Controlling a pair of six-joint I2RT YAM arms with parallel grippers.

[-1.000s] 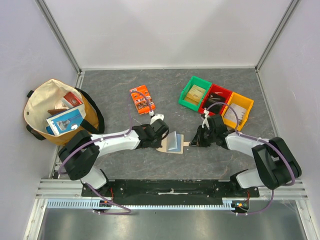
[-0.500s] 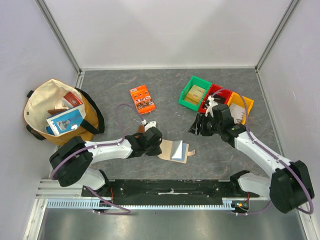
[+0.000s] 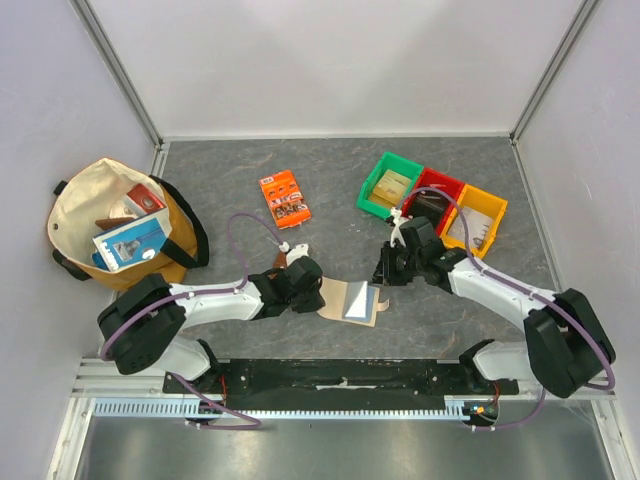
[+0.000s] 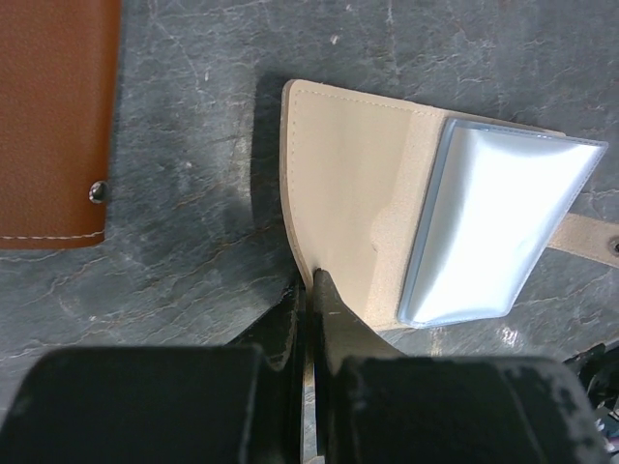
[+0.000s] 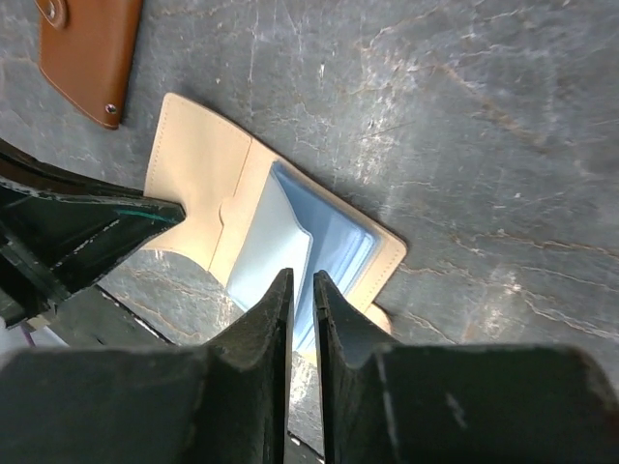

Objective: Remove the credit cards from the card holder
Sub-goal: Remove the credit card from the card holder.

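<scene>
**Holder** [image 3: 350, 300]: lies open on the table [image 3: 330, 170] between my two arms, blue lining [image 5: 261, 251] up.

**Left wrist view only:** my left gripper [image 4: 311, 287] is clenched on the beige flap's near edge. A brown wallet [image 4: 53, 116] lies to one side, apart from the holder.

**Right wrist view only:** my right gripper [image 5: 302, 290] points down over the lining, fingers a narrow slit apart. It is not grasping anything.

**Top view only:** both arms reach low and inward, meeting at the holder. My left arm hides most of the wallet.

**Surroundings:** bag [image 3: 120, 225] far left, orange packet [image 3: 285, 198], and green, red and yellow bins [image 3: 432, 195] beyond my right arm, all well apart from the holder.
</scene>
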